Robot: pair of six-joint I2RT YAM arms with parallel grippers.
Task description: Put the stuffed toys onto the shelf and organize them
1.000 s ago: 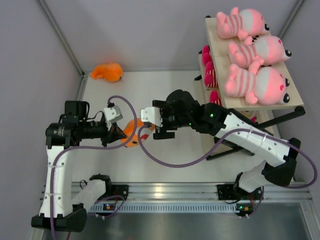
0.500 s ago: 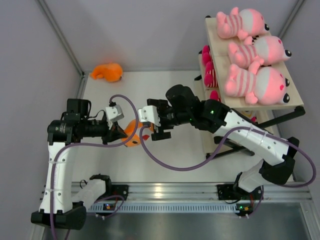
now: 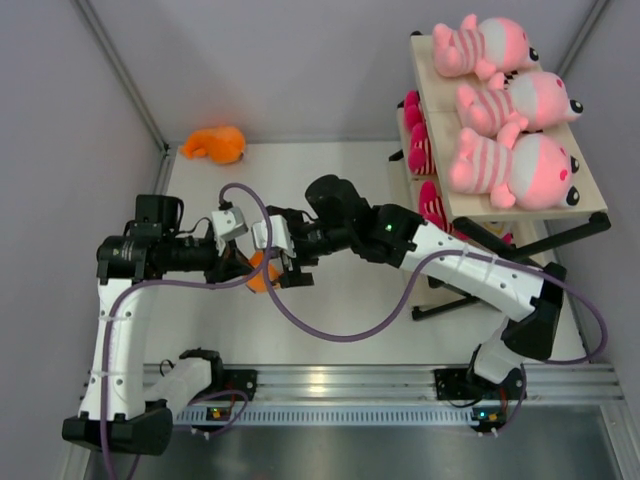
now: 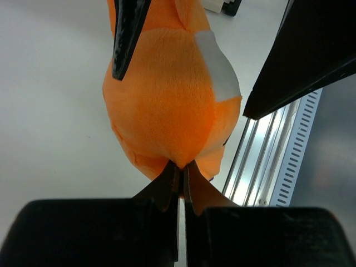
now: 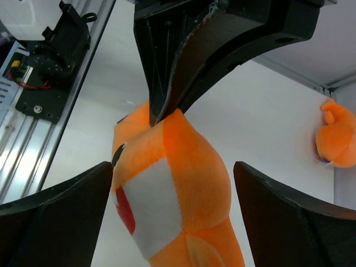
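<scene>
An orange stuffed toy (image 3: 261,273) with a white face patch hangs in mid-air, pinched at one end by my shut left gripper (image 3: 243,268). The left wrist view shows the toy (image 4: 167,105) bulging beyond the closed left gripper (image 4: 181,167). My right gripper (image 3: 283,262) is open and straddles the toy (image 5: 178,194), a finger (image 5: 55,222) on each side, not touching. A second orange toy (image 3: 214,145) lies at the back left corner. The shelf (image 3: 428,85) at the right holds three pale-pink striped toys (image 3: 515,165) on top and hot-pink ones (image 3: 418,148) on a lower tier.
Grey walls close in the white table at the left, back and right. A metal rail (image 3: 330,385) runs along the near edge by the arm bases. The shelf's black crossed legs (image 3: 455,295) stand under my right arm. Purple cables loop between the arms.
My right gripper has moved left, from beside the held orange toy to around it. My left gripper has kept its hold and shifted only slightly.
</scene>
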